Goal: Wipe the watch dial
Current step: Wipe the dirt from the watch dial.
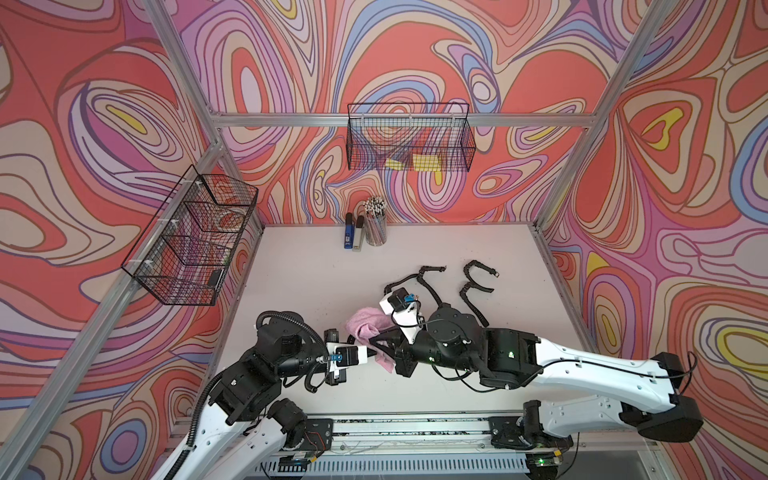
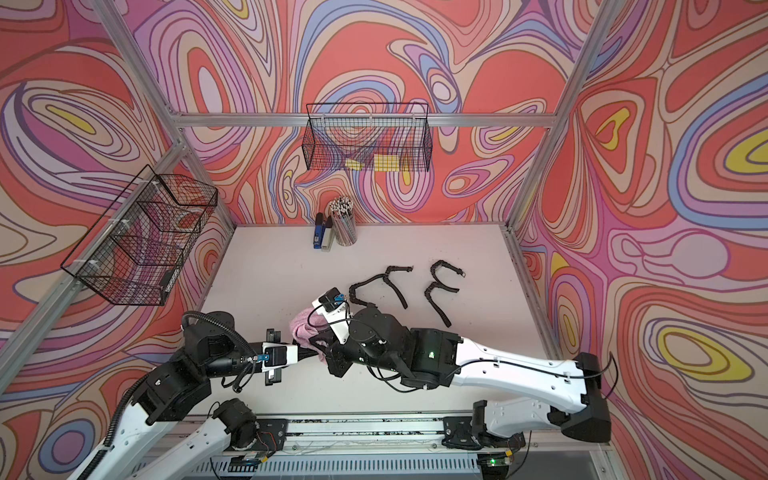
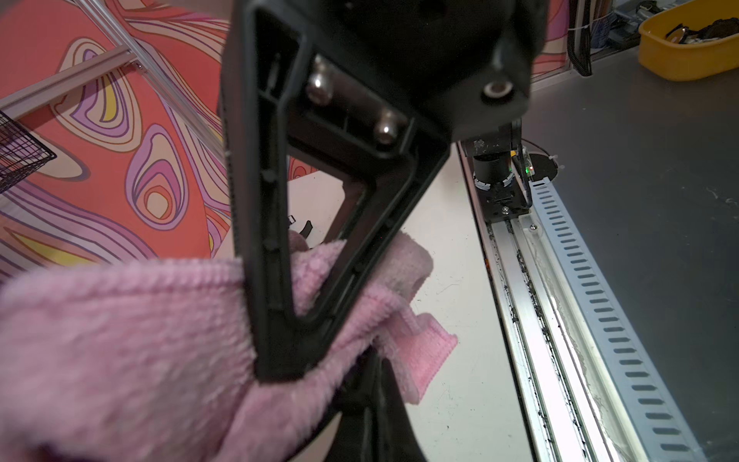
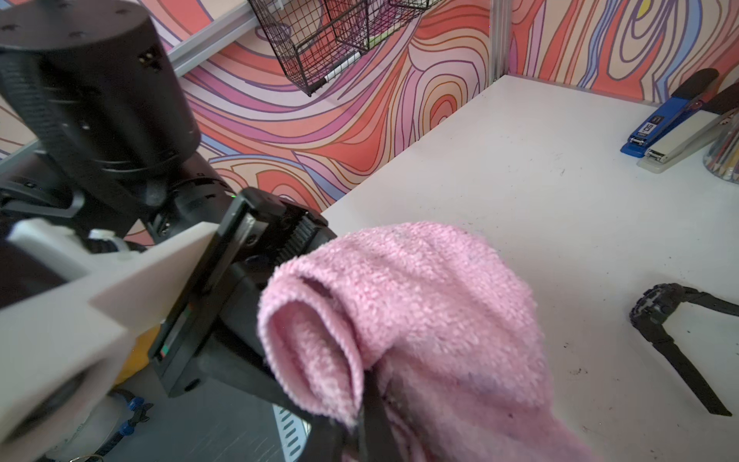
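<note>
pink cloth [image 4: 420, 312] pinched in closed right hand [image 4: 372, 404]

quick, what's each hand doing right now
Left hand: closed; the pink cloth hides whatever it may be gripping.
Right hand: closed on the pink cloth.

The left arm [image 1: 216, 434] and right arm [image 1: 582, 370] have glossy white link shells joined by black cylindrical joint housings. A black corrugated conduit [image 1: 286, 316] loops over the left arm. A thin black cable [image 1: 590, 361] follows the right arm's white link, and the adjoining black housing carries a green indicator light [image 1: 509, 354]. Each wrist bears a white camera bracket [image 1: 402, 320] with a blue plug [image 1: 332, 356]. The left tool [image 3: 286, 366] has a black, open triangular finger [image 3: 256, 208] fastened by two silver round-head screws [image 3: 320, 84].
</note>
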Controlling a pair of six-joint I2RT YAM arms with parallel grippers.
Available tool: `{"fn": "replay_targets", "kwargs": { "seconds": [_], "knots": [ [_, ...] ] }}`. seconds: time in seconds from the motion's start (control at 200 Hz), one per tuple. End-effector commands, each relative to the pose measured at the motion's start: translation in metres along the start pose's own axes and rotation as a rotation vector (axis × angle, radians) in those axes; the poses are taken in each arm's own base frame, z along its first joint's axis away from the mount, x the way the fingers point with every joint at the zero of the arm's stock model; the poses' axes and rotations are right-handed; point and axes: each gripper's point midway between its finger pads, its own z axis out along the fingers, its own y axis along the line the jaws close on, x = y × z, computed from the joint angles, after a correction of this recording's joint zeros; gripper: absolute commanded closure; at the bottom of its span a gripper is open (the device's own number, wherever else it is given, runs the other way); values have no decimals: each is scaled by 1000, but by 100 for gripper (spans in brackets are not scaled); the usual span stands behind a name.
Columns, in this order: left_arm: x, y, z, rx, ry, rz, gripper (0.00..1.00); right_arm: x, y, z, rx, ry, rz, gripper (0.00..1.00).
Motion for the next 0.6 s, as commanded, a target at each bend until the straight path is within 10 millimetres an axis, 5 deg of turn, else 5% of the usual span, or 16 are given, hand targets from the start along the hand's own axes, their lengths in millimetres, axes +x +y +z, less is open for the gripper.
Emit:
{"fn": "replay_targets", "kwargs": {
  "seconds": [0.0, 0.34, 0.591],
  "knots": [
    [-26, 9, -8, -38, -72, 78, 100, 21, -13, 12, -1, 80, -13, 100],
    [-27, 9, -10, -45, -71, 79, 100, 5, 6, -1, -73, 53, -11, 100],
    [-25, 10, -9, -46, -63, 77, 100, 13, 35, -16, -75, 62, -41, 100]
  ]
}}
